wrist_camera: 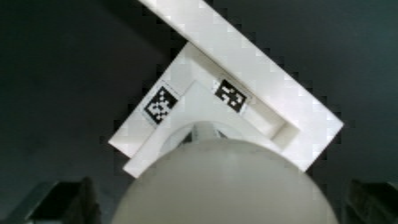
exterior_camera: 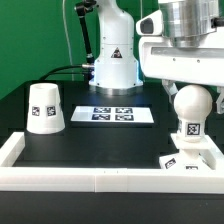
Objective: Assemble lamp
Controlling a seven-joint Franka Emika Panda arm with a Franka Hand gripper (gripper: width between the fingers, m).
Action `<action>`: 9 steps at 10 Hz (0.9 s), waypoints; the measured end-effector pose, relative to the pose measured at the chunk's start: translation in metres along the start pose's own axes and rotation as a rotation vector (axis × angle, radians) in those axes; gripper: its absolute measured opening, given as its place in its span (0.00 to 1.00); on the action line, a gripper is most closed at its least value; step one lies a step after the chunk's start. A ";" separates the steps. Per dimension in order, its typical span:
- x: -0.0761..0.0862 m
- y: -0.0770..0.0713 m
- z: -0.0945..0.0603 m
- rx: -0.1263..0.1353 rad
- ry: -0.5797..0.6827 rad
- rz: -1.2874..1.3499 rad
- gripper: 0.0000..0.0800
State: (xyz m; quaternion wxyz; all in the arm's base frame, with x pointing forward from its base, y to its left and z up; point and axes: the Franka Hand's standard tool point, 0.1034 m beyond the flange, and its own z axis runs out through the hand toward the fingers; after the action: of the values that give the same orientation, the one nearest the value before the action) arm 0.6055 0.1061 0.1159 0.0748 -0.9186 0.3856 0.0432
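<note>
White ball-topped plastic bulb (exterior_camera: 191, 108) is seen upright on the flat square white tagged base (exterior_camera: 187, 158), at 4 o'clock in the exterior view, close to the white rail (exterior_camera: 60, 180) edging the black table (exterior_camera: 110, 145). The two-finger gripper (wrist_camera: 217, 203) is placed directly above the bulb. Its dark fingers (wrist_camera: 68, 200) are spread wide either side of the ball, with gaps seen on both sides. White tapered cup-like shade (exterior_camera: 45, 107) is stood at 9 o'clock, well apart. The marker board (exterior_camera: 110, 114) is laid near centre.
</note>
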 end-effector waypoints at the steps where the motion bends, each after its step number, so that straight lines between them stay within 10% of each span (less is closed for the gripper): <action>1: 0.000 0.000 0.000 -0.004 0.002 -0.099 0.87; 3: 0.003 0.002 0.000 -0.062 0.048 -0.424 0.87; 9: 0.008 -0.001 -0.001 -0.085 0.069 -0.995 0.87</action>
State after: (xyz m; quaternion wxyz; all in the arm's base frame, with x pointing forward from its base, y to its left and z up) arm 0.6116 0.1013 0.1160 0.0360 -0.9943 -0.0992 -0.0125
